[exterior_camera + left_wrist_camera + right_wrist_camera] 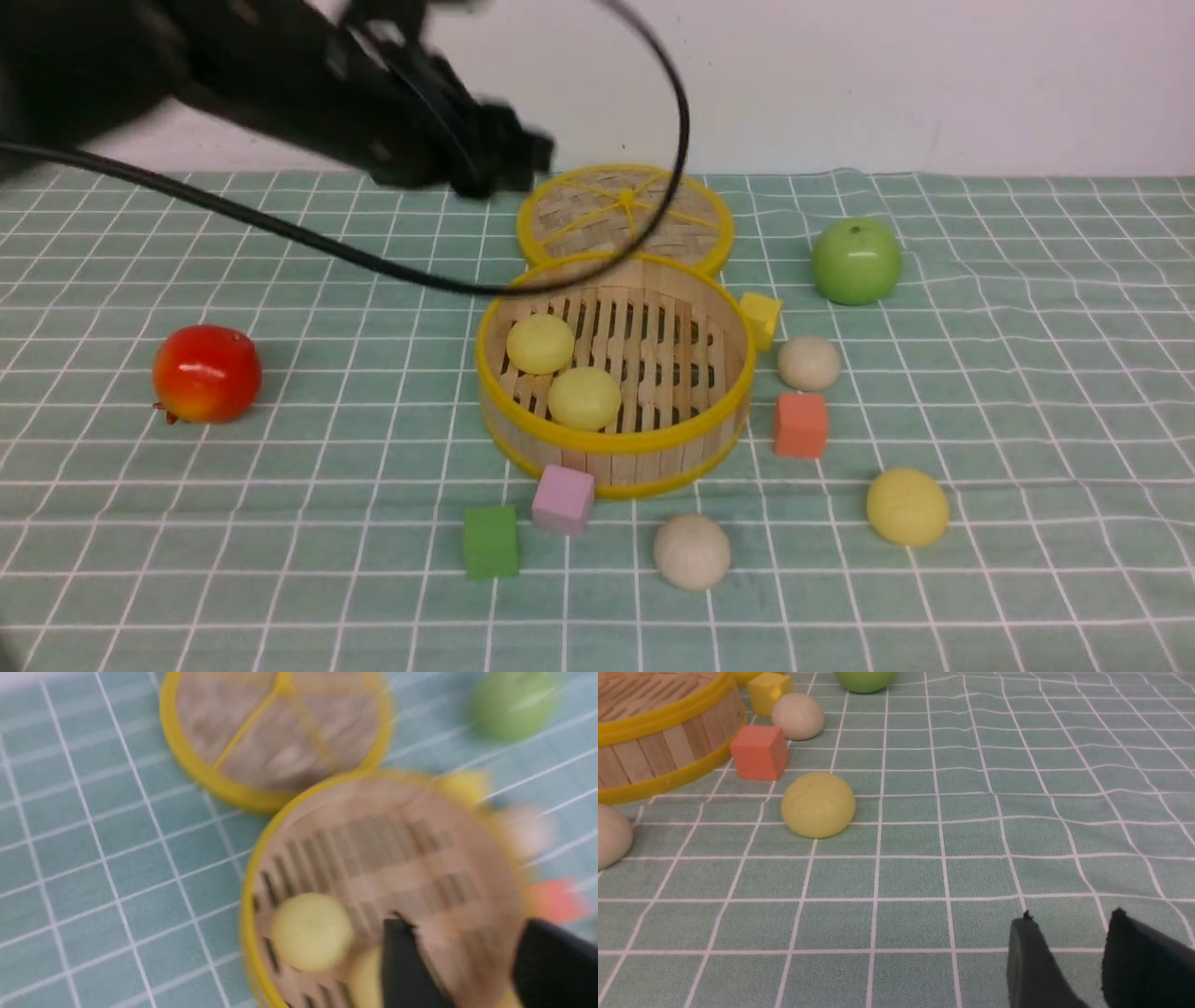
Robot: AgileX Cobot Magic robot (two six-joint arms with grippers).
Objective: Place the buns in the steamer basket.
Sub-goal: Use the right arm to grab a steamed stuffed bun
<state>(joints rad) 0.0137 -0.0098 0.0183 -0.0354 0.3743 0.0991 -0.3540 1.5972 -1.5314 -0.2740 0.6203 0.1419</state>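
Observation:
The steamer basket [611, 441] stands mid-table with two pale yellow buns [540, 343] [584, 397] lying on its slats. Outside it lie an off-white bun [808, 362] to the right, another off-white bun [692, 551] in front, and a yellow bun [906, 506] at front right. My left arm [373, 103] is blurred above the table's back left. In its wrist view the left gripper [465, 926] hangs open and empty over the basket floor [402, 858]. My right gripper [1071, 917] is open a hand's width above bare cloth, well short of the yellow bun [817, 805].
The woven lid [625, 215] lies behind the basket. A green apple [856, 261] sits at back right and a red fruit [205, 373] at left. Yellow [761, 317], orange [800, 425], pink [563, 498] and green [490, 541] cubes ring the basket.

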